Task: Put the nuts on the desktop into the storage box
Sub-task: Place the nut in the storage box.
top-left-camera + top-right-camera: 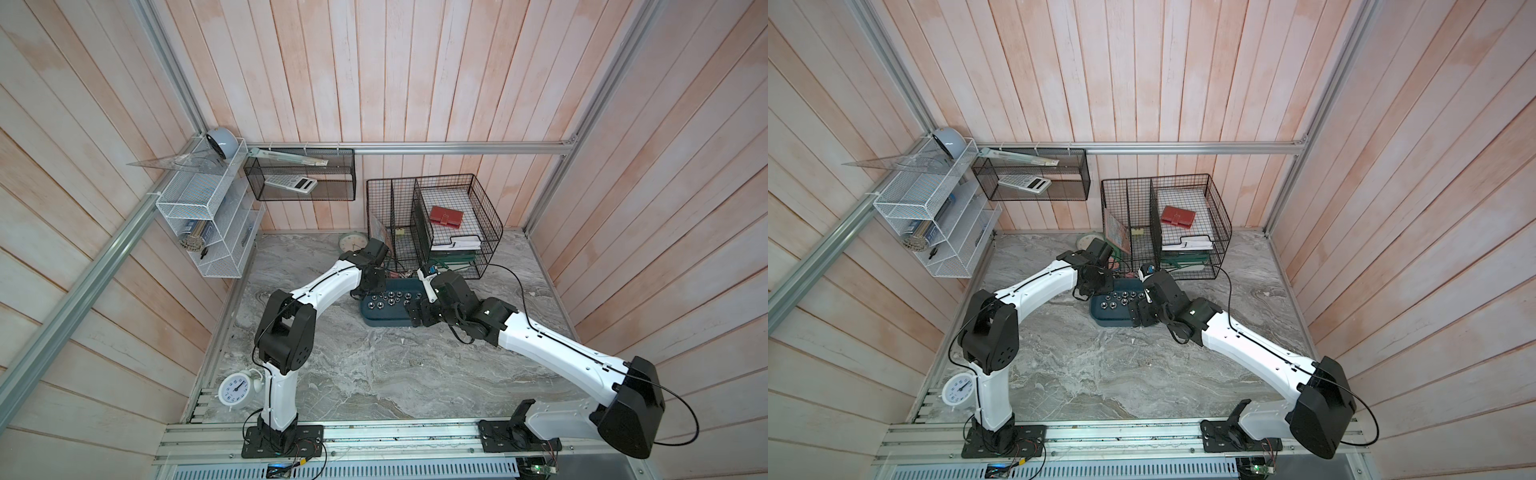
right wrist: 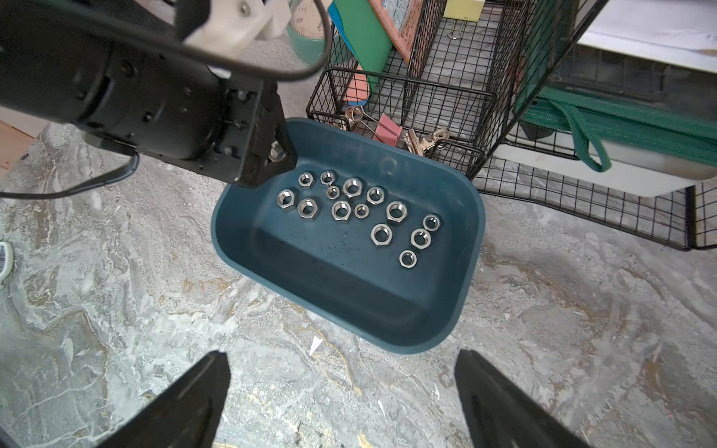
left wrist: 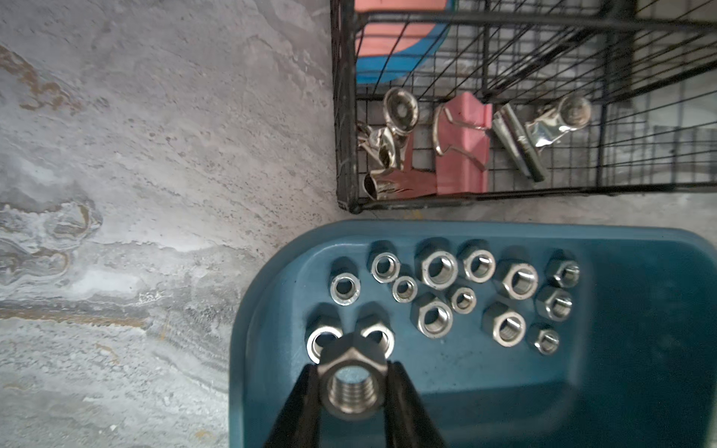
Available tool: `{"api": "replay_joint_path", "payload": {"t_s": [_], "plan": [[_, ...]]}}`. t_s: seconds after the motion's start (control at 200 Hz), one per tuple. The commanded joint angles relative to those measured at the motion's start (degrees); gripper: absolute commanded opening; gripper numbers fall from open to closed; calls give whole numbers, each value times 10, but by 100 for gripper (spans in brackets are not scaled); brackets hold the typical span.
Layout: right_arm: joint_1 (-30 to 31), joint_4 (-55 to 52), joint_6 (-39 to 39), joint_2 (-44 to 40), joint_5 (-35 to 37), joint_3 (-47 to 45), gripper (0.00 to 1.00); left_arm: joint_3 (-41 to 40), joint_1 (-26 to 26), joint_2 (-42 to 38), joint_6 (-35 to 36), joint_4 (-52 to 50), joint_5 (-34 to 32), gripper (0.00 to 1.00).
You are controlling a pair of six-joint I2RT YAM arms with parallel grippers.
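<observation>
The left end effector, nearly closed, pinches one nut above a corner of the storage box, whose floor carries the other nuts; the left arm arches forward, wrist bent down. The right end effector gapes wide and empty over bare worktop just short of the box's wall, the right arm stretched low. The box's far side sits just beside the wire organiser, with open worktop toward the robot.

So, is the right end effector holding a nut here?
No, the right end effector stands wide open, with only the desktop between its jaws.
</observation>
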Motion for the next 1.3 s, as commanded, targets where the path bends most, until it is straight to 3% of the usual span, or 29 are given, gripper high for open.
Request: {"api": "replay_joint_path", "payload": {"t_s": [0.0, 0.825, 1.295], "plan": [[-4, -7, 6, -6, 11, -4, 98, 10, -4, 21, -5, 9, -13, 27], [-7, -9, -7, 24, 5, 22, 98, 48, -5, 96, 7, -31, -105, 27], [-8, -11, -7, 28, 3, 26, 98, 45, -6, 107, 14, -19, -71, 27]]}}
